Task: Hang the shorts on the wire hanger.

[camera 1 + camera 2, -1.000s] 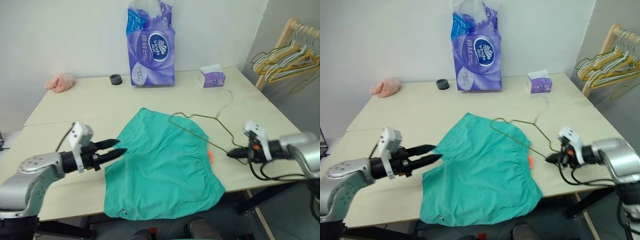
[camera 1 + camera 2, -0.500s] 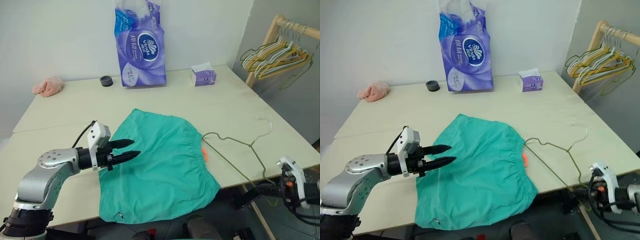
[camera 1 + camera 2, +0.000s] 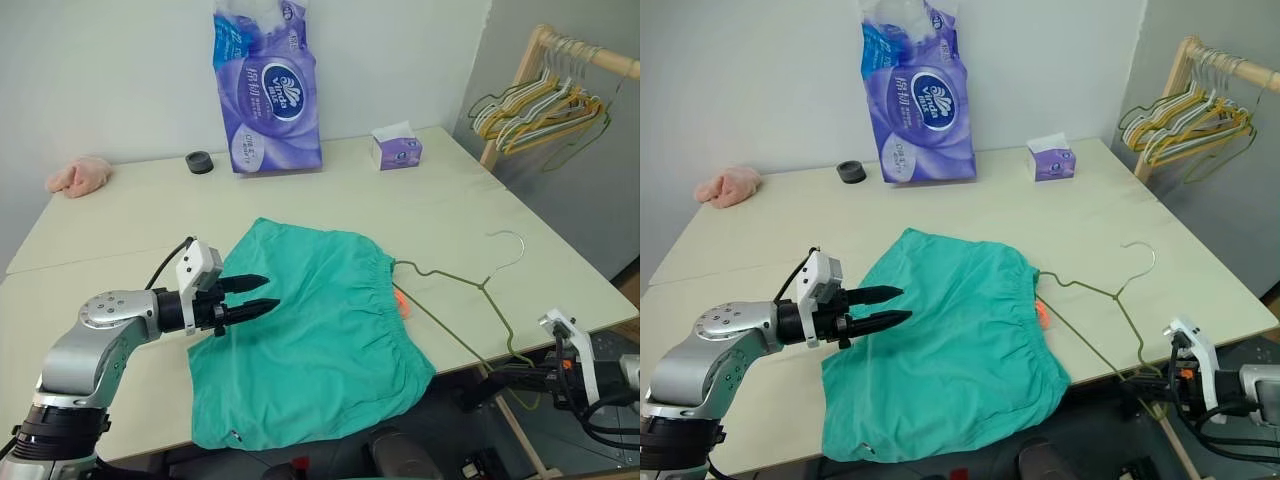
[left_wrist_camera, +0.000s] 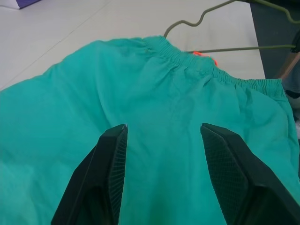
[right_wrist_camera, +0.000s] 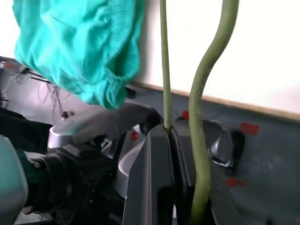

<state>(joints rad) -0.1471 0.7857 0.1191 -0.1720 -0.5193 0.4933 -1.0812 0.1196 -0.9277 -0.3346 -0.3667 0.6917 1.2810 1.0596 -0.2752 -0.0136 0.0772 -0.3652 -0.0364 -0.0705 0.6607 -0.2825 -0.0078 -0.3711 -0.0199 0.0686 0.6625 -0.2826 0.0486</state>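
Note:
The teal-green shorts (image 3: 320, 340) lie flat on the table, waistband to the right, one hem hanging over the near edge. My left gripper (image 3: 270, 291) hovers open over their left part, fingers (image 4: 112, 159) spread just above the fabric with nothing between them. The olive wire hanger (image 3: 480, 285) lies right of the waistband, hook pointing toward the table's far side. Its near corner sticks out past the table's front edge. My right gripper (image 5: 169, 133) is shut on that corner, below the table's front right edge.
A tall purple tissue pack (image 3: 265, 90), a small purple tissue box (image 3: 396, 148), a black tape roll (image 3: 200, 161) and a pink fluffy cloth (image 3: 78, 175) stand along the table's far side. A wooden rack with several hangers (image 3: 540, 100) is at the far right.
My right gripper has drawn the hanger off the waistband toward the table's front right edge. The camera has swung right. My left gripper has stayed open over the shorts.

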